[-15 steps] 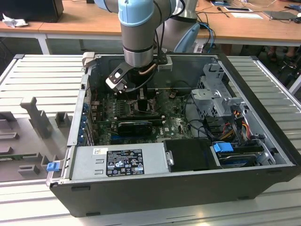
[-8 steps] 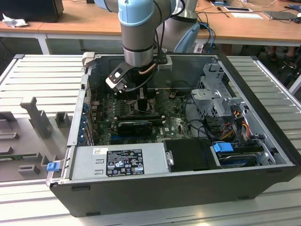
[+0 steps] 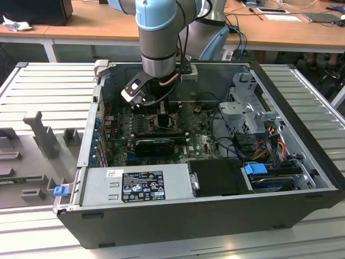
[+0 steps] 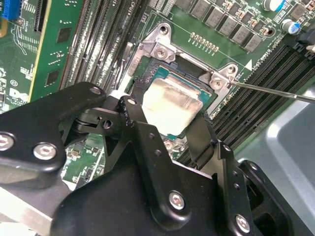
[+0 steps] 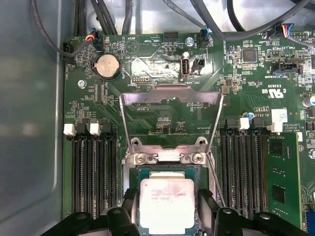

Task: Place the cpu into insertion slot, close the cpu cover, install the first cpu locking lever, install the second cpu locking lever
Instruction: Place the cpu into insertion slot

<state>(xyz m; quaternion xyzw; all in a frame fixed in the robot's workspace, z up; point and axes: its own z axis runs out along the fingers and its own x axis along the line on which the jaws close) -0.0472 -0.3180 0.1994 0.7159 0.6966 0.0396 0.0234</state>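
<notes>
The cpu (image 5: 166,204) is a small square chip with a pale silver top. It lies in or just over the insertion slot (image 5: 167,169) on the green motherboard; which of the two I cannot tell. My gripper (image 5: 167,201) is open over the cpu, with a black finger beside each of two opposite edges. The second wrist view shows the same, open gripper (image 4: 165,123) over cpu (image 4: 170,103). The cpu cover (image 5: 171,96), a thin metal frame, is swung open away from the socket on its hinge. A thin wire lever (image 4: 275,92) stands free beside the socket. In the exterior view the gripper (image 3: 161,121) is low inside the case.
Long black memory slots (image 5: 93,172) flank the socket on both sides. A black expansion card (image 3: 155,144) lies close to the gripper. The power supply (image 3: 135,186), drive cage (image 3: 248,108) and loose cables (image 3: 226,129) crowd the open case.
</notes>
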